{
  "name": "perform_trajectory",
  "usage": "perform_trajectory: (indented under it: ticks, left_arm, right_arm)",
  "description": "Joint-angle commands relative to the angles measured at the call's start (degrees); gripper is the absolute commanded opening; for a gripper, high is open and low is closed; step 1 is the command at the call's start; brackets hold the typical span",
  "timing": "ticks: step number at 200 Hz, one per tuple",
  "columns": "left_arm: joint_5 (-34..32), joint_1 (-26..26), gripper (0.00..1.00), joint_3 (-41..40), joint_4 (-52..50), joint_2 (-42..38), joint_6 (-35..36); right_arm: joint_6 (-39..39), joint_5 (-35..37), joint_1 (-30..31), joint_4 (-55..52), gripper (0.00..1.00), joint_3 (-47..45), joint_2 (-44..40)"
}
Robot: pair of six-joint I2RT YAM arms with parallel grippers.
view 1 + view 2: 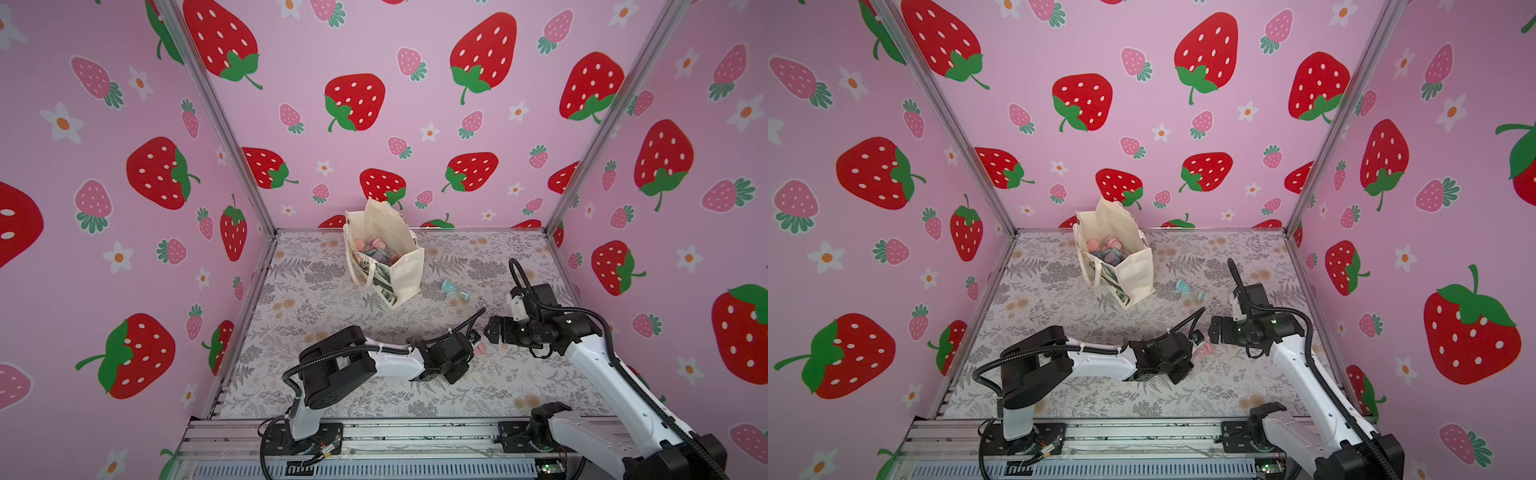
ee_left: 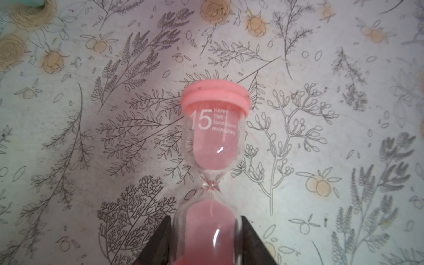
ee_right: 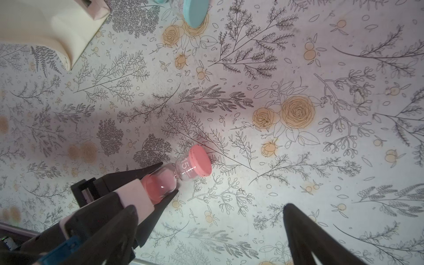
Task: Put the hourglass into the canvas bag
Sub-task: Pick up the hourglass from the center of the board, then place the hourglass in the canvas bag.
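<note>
A pink hourglass (image 2: 214,137) with a pink cap and "15 minutes" print lies low over the floral table mat. My left gripper (image 2: 206,219) is shut on its near glass bulb, one black finger on each side; the right wrist view shows the same grip on the hourglass (image 3: 195,167). In both top views the hourglass (image 1: 480,348) (image 1: 1204,350) pokes out past the left gripper (image 1: 473,343). My right gripper (image 1: 489,329) (image 3: 209,206) hangs open and empty just right of it. The cream canvas bag (image 1: 405,270) (image 1: 1138,274) stands open at the back centre.
Several pink and bluish hourglasses lie inside the bag. A teal-capped hourglass (image 1: 455,289) (image 1: 1190,290) lies on the mat right of the bag, between it and the right arm. Strawberry-print walls enclose the table on three sides.
</note>
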Motion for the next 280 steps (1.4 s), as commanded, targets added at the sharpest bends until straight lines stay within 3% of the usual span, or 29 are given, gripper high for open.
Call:
perform_trajectory:
  ticks: [1, 57, 151, 208, 280]
  left_arm:
    - [-0.81, 0.01, 0.40, -1.11, 0.73, -3.15, -0.28]
    - [-1.73, 0.84, 0.34, -3.93, -0.32, -9.85, -2.82]
    - [-6.12, 3.81, 0.26, -3.95, -9.95, -29.05, -6.62]
    - [-6.64, 9.91, 0.24, 8.01, -23.43, -35.57, -8.79]
    - [-12.96, 17.74, 0.21, 23.19, -29.74, -34.20, -7.17]
  right_arm:
    - [-0.32, 0.51, -0.43, -0.69, 0.99, 0.68, -1.31]
    - [-0.54, 1.53, -0.43, -1.74, 0.99, 2.89, -5.39]
    - [-2.69, -2.02, -0.36, 0.25, 0.99, 8.09, -8.11]
    - [-1.77, -5.85, 2.16, 6.71, 0.99, 9.61, -6.23]
    - [-2.68, -4.47, 10.51, 15.85, 0.99, 14.73, 3.36]
